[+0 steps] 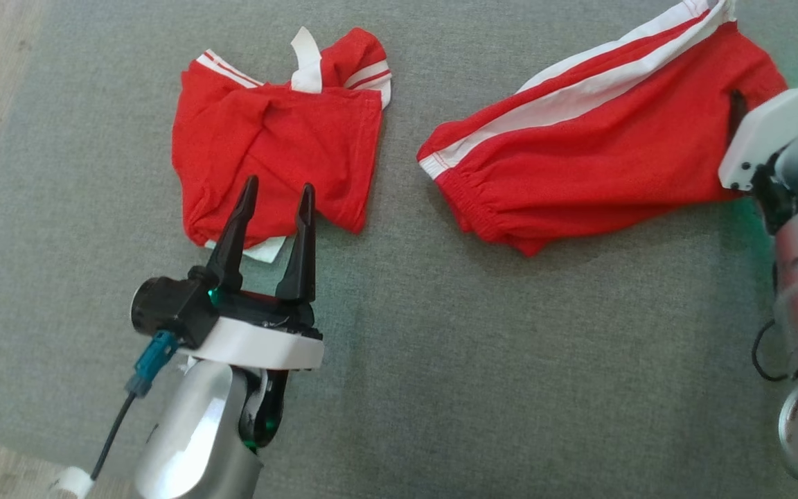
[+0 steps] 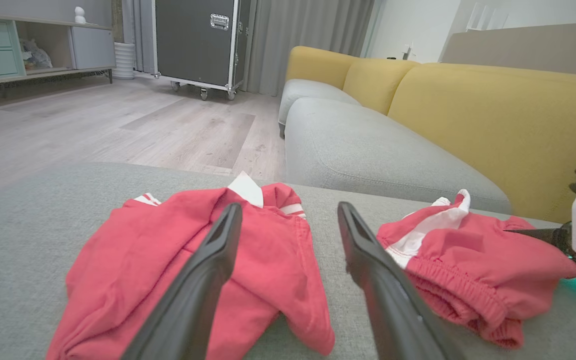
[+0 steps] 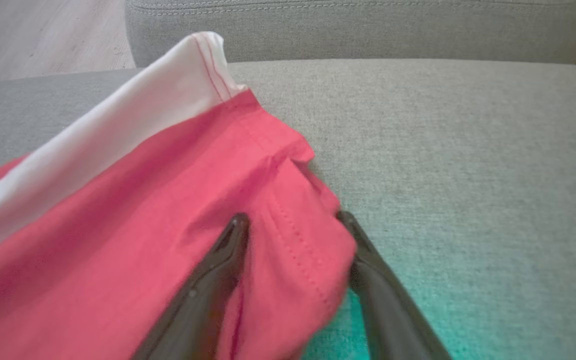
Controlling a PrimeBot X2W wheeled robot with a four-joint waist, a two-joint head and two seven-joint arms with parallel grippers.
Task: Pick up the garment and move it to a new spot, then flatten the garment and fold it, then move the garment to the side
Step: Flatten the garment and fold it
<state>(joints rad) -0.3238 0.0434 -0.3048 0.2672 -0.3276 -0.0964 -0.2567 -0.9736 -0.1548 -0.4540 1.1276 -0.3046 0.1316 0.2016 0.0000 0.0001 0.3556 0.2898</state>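
Looking down in the head view: two red garments lie well apart on a grey cushion (image 1: 440, 360). The shirt (image 1: 274, 132), folded, red with white trim, is on the left. The shorts (image 1: 600, 159), red with white side stripes, are on the right, their elastic waistband facing the shirt. The left gripper (image 1: 280, 184) hangs over the shirt's near edge, fingers wide apart and nothing between them; whether the tips touch the cloth cannot be judged. The right arm's white housing (image 1: 773, 132) sits at the shorts' right end, and one dark fingertip shows against the red cloth there. Left wrist view: this arm's own fingers (image 2: 218, 250) are spread wide and empty, with the shirt beneath and ahead of them and the shorts toward the view's right. A dark finger of the other arm reaches the far side of the shorts. Behind are a grey and yellow sofa (image 2: 468, 125), a wood floor (image 2: 118, 125) and a wheeled black case (image 2: 193, 40). Right wrist view: the right gripper (image 3: 293, 217) is low over the cushion, fingers apart, straddling a stitched hem fold of the shorts. Cloth fills the gap between them but does not look squeezed. The white stripe runs up the view's left. A green glow falls on the cushion by the fingers.
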